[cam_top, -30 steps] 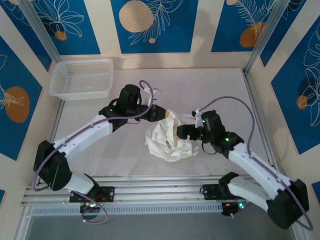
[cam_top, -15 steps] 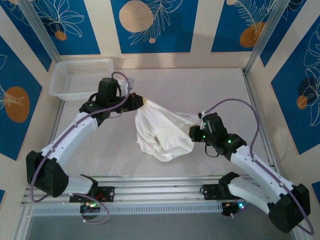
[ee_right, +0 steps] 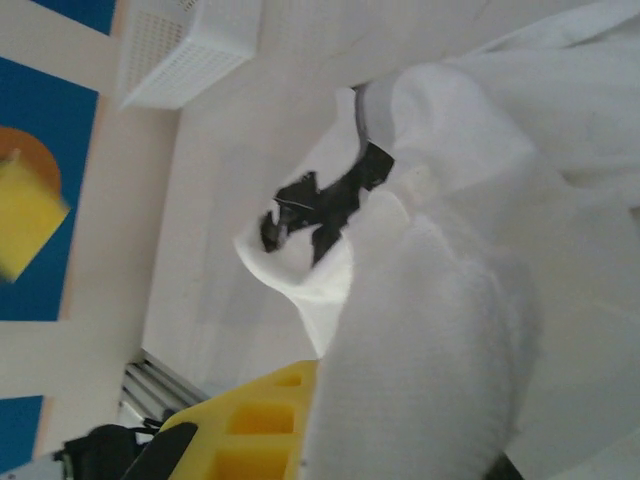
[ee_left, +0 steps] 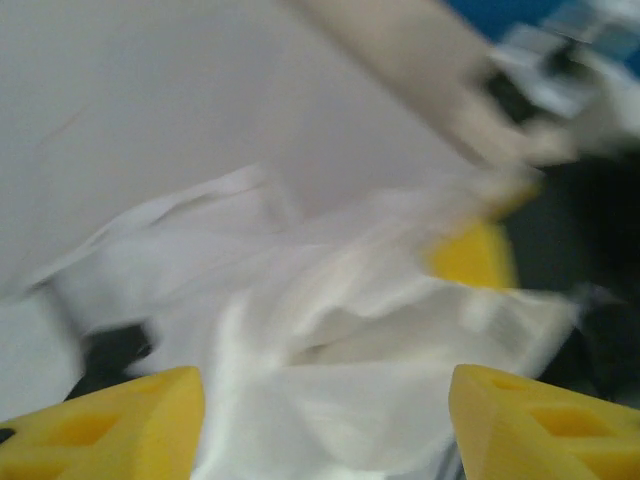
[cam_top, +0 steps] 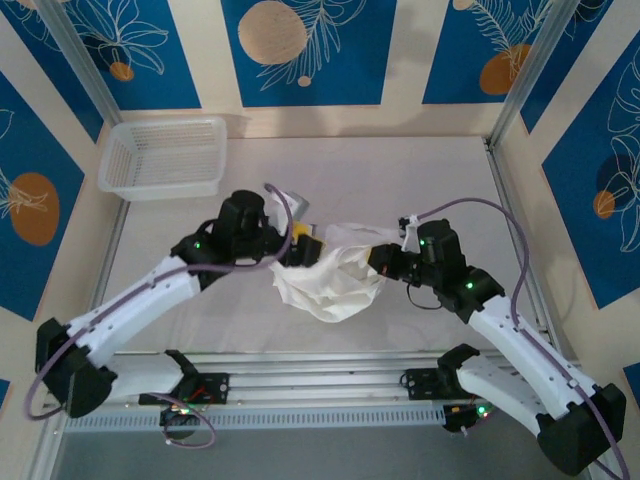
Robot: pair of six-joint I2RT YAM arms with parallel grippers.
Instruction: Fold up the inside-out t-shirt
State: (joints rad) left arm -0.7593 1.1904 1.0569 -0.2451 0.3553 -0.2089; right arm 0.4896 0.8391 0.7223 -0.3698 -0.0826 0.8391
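The inside-out t-shirt is a crumpled white heap in the middle of the table, between the two arms. My left gripper is at the heap's upper left. In the left wrist view its yellow fingertips stand wide apart, open, with loose t-shirt fabric lying between and below them. My right gripper is at the heap's right edge, shut on a fold of it. In the right wrist view the t-shirt drapes over that gripper and hides one finger.
A white mesh basket stands at the back left corner, also in the right wrist view. Metal rails run along the near edge. A flat metal rail bounds the table's right side.
My left gripper drew the shirt out to the left, then came back toward the middle and opened. My right gripper shut on the shirt. The stretched cloth has slumped into a heap.
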